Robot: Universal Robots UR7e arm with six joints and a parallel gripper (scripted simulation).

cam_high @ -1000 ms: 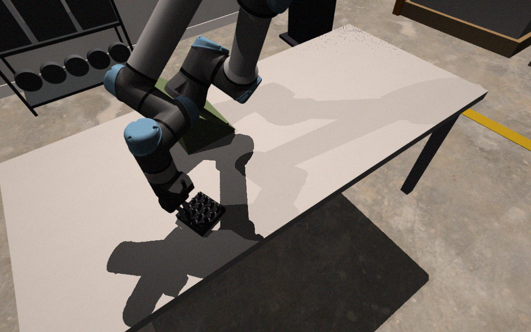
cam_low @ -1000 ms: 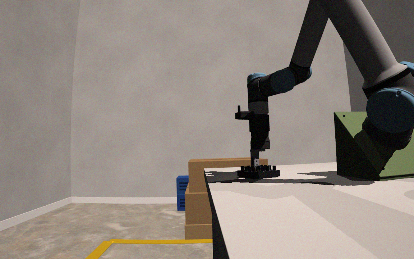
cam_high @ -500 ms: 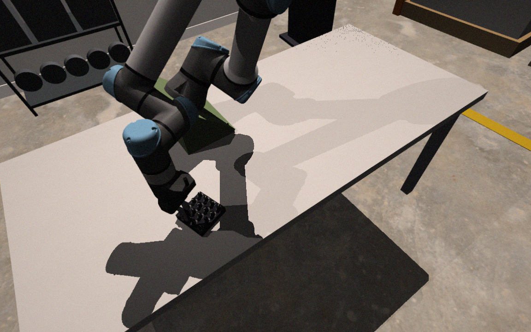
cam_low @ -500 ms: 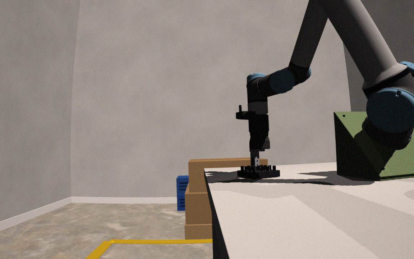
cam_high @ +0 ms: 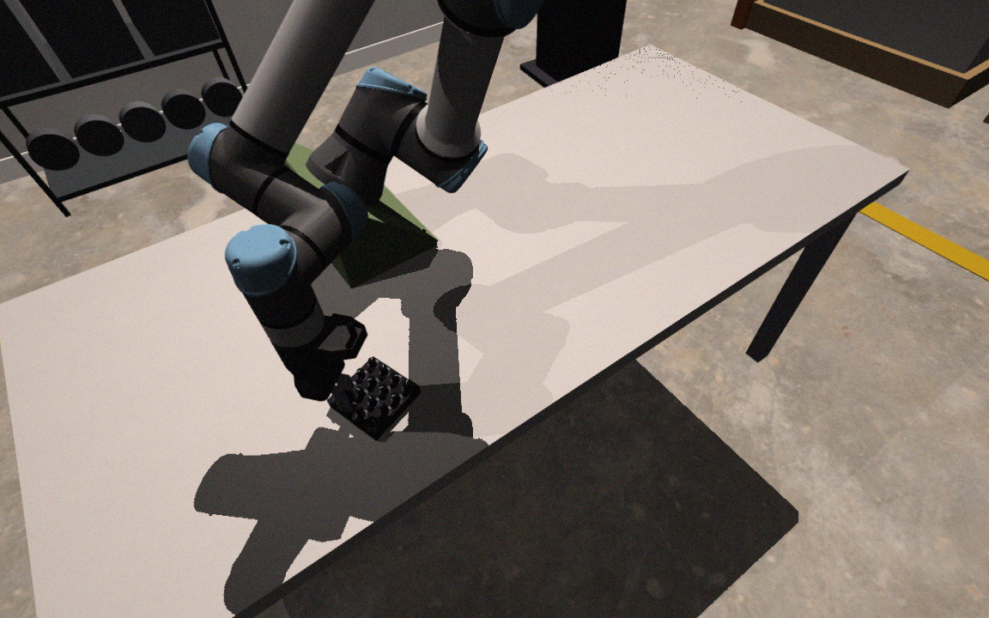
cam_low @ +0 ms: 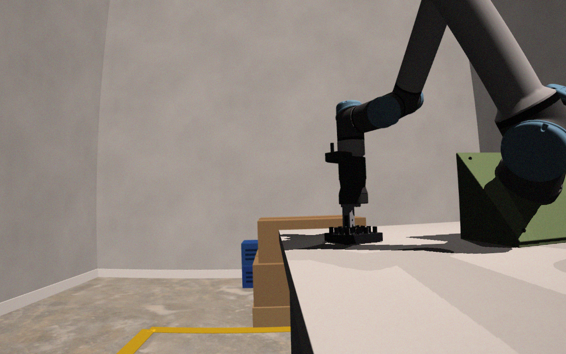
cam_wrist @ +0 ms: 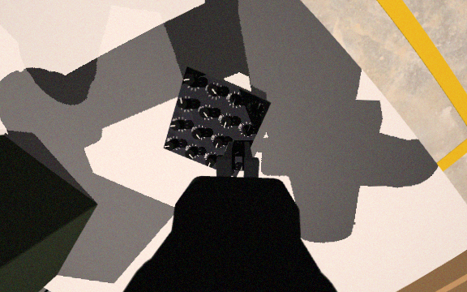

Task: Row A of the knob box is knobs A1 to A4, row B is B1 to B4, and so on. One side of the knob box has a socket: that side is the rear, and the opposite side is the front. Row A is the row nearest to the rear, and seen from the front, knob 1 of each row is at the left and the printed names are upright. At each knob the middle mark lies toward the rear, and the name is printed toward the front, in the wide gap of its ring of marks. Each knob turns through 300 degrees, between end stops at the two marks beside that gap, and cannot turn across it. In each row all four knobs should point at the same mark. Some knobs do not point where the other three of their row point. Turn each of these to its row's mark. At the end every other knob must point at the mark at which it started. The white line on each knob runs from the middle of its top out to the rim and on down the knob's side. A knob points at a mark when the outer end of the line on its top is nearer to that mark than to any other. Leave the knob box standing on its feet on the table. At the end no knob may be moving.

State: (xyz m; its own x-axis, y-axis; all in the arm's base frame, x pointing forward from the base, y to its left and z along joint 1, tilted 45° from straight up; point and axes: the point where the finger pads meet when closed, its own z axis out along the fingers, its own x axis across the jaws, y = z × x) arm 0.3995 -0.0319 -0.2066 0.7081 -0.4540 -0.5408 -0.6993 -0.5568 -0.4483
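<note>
The gripper [cam_high: 338, 382] [cam_low: 349, 225] [cam_wrist: 238, 150] pointed down with its two fingers a narrow gap apart, one on either side of a corner knob [cam_wrist: 238, 165]. Whether they pinched it or merely stood around it, I could not tell. The knob box [cam_high: 398, 413] [cam_low: 353, 238] [cam_wrist: 199, 120] sat beneath the fingertips, most of it stretching out to one side of them, on the white table [cam_high: 99, 368] [cam_low: 364, 303] [cam_wrist: 136, 154].

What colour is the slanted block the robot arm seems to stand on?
Green: the slanted block shows best in the exterior view.
</note>
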